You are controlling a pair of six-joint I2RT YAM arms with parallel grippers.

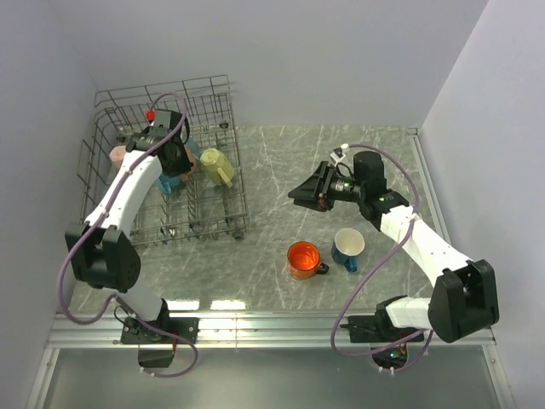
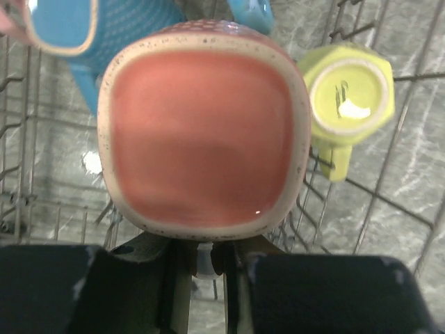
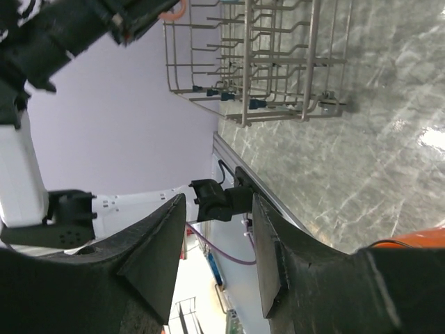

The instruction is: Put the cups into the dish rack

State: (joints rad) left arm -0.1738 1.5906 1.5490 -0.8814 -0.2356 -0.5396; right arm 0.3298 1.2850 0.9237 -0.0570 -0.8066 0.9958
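I see the dish rack (image 1: 162,85), a tall-sided grey wire basket, at the far left of the table (image 1: 272,166). Its left and far walls stand close to the room's walls. My left arm reaches in over the rack's near wall. The left gripper (image 1: 173,156) hangs inside the rack, about midway along it.

Its fingers are pressed almost together, pinching the salmon mug (image 2: 205,139). The wrist camera looks straight at the mug's base, and the base hides which part is gripped.

Four more mugs share the rack:
- The pale yellow mug (image 1: 215,164) lies just beside the salmon one, toward the rack's right wall, with its base turned to the wrist camera.
- A light blue mug (image 1: 169,183) sits just beside the gripper, toward the near wall, and another toward the far wall.
- A pale pink mug (image 1: 117,155) rests near the left wall.

Upright tines (image 2: 316,167) crowd around them, so the gaps are tight.

Right of the rack, a broad stretch of bare table runs out. The right gripper (image 1: 295,194) hovers above it, well apart from the rack and turned on its side. Its fingers are spread with nothing between them.

The orange mug (image 1: 304,258) and the dark blue mug (image 1: 349,247) stand upright, near each other, out past the rack's near right corner. The orange one is the nearer to the rack.
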